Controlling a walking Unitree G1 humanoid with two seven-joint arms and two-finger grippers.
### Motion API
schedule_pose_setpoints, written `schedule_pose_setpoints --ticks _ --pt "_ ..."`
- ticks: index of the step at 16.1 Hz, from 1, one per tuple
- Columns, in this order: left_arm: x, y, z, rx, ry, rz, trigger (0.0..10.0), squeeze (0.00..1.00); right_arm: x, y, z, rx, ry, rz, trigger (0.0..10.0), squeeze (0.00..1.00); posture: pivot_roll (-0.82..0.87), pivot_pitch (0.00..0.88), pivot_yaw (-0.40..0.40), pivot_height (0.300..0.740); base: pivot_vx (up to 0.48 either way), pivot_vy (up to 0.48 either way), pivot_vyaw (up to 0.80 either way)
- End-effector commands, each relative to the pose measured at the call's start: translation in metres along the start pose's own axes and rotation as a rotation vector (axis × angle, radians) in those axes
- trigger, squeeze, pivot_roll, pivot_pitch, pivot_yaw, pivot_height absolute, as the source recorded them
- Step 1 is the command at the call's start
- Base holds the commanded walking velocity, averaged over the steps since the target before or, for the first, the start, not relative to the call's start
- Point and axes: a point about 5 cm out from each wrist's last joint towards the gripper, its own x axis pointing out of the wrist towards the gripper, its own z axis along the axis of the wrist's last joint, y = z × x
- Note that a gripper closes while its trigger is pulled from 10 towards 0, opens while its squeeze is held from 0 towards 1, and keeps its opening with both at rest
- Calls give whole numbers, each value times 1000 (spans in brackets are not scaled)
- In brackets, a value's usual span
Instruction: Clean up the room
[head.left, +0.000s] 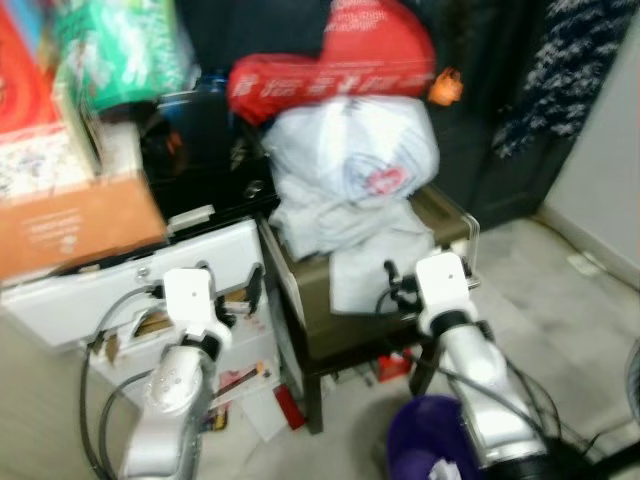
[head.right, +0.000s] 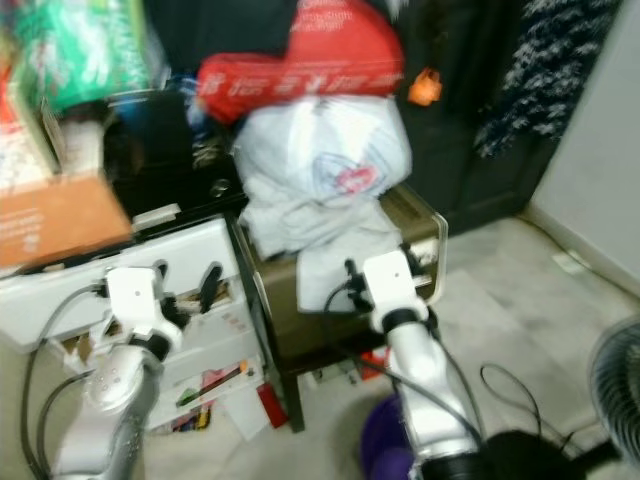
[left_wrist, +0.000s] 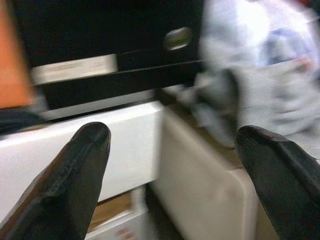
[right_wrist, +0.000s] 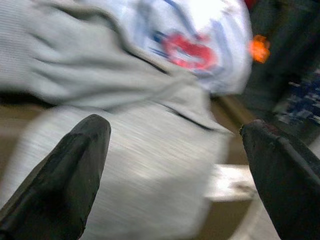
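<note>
Views blurred. Grey garment (head.left: 365, 270) seen draped over front edge of dark side table (head.left: 452, 225), under white plastic bag (head.left: 350, 150) topped by red bag (head.left: 335, 65). Right gripper (right_wrist: 175, 170) held just before garment, fingers spread wide, nothing clamped; cloth seen between them. Left gripper (left_wrist: 170, 170) raised before white drawer unit (head.left: 120, 290), fingers likewise apart, empty. Purple bin (head.left: 425, 445) seen on floor below right arm.

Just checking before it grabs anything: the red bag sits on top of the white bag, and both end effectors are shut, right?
Not quite. The red bag does sit on the white bag, but both end effectors are open: the left wrist view and right wrist view show the fingers spread wide.
</note>
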Motion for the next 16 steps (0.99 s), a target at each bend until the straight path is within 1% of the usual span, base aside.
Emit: schedule_pose_setpoints --ticks 1,6,7,10,12,16 --pt "0 1 -1 21 12 21 10000 0 0 -4 3 -2 -16 -3 10000 0 -144 0 49 740 0 0 800" --pt "0 -1 -2 55 6 28 10000 0 -1 -2 3 3 -18 0 10000 0 -141 0 51 740 0 0 800" --pt "-1 0 -1 66 2 53 10000 0 0 -1 3 1 -22 11 10000 0 -140 0 50 740 0 0 800" --pt "-2 1 -1 78 9 76 10000 0 0 1 4 1 -27 26 10000 0 -138 0 48 740 0 0 800" --pt "-2 2 0 128 5 107 10000 0 0 4 5 0 -35 43 10000 0 -135 0 46 740 0 0 800" --pt "-2 -1 -1 116 1 98 10000 0 0 4 5 3 -37 52 10000 0 -136 0 46 740 0 0 800"
